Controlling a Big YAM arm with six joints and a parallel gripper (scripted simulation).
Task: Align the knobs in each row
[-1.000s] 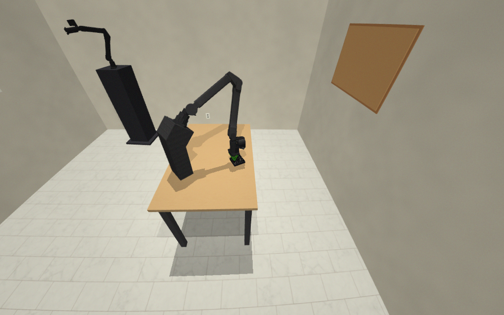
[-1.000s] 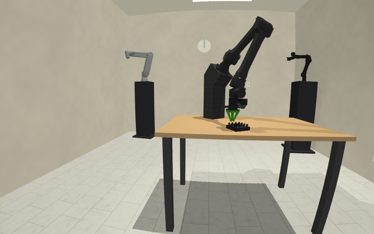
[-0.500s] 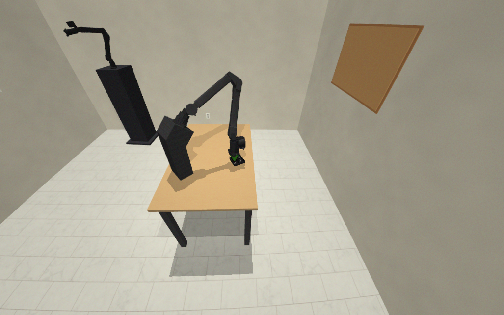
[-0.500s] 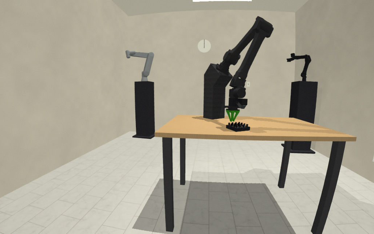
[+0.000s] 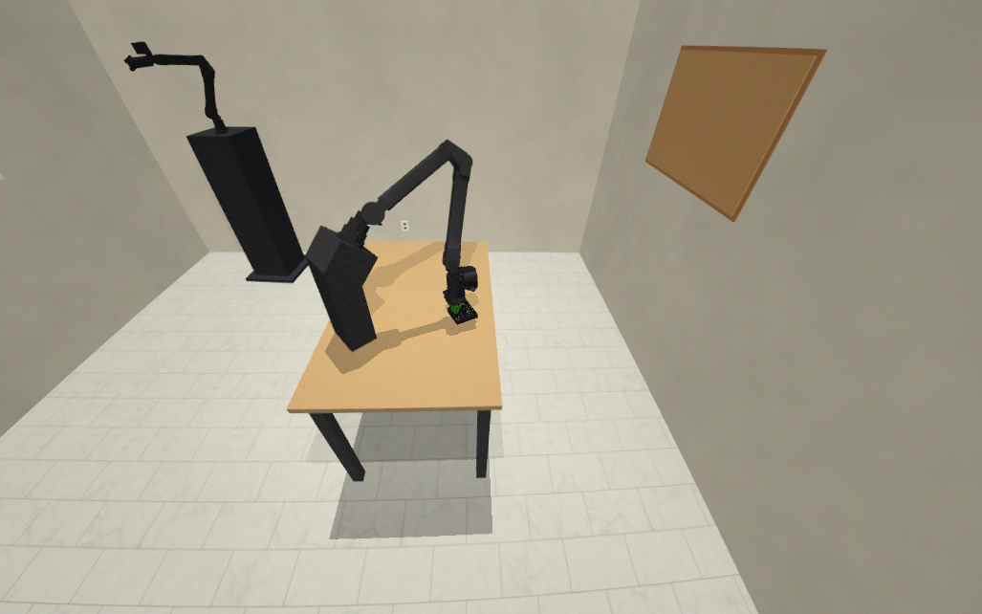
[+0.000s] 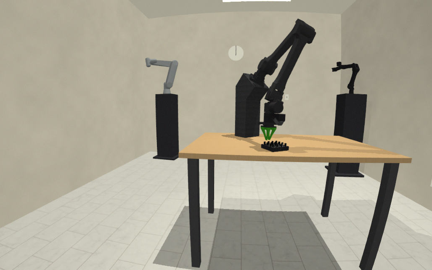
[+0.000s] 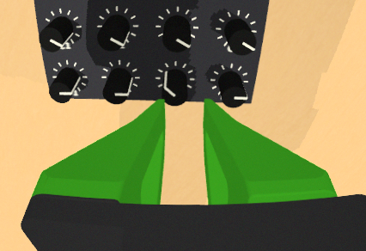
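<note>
The knob box [image 5: 466,315] [image 6: 274,148] stands on the table [image 5: 418,381] [image 6: 227,149]. The wrist view shows rows C and D and part of row B; row A is out of view. In row D, knob D1 [image 7: 63,88], knob D2 [image 7: 116,89] and knob D4 [image 7: 233,94] point right; knob D3 [image 7: 174,94] points left and toward the rear. All row C knobs, such as knob C3 [image 7: 176,36], point right and toward the front. B1 and B4 point right. My gripper [image 7: 184,111] [image 6: 268,138] is open a little and empty, its fingertips above and around D3's area.
The arm's base column [image 5: 345,305] [image 6: 247,110] stands at the table's far side in the exterior view. Two other arms on pedestals [image 6: 166,127] [image 6: 351,117] stand beyond the table. The box lies near one long edge of the table.
</note>
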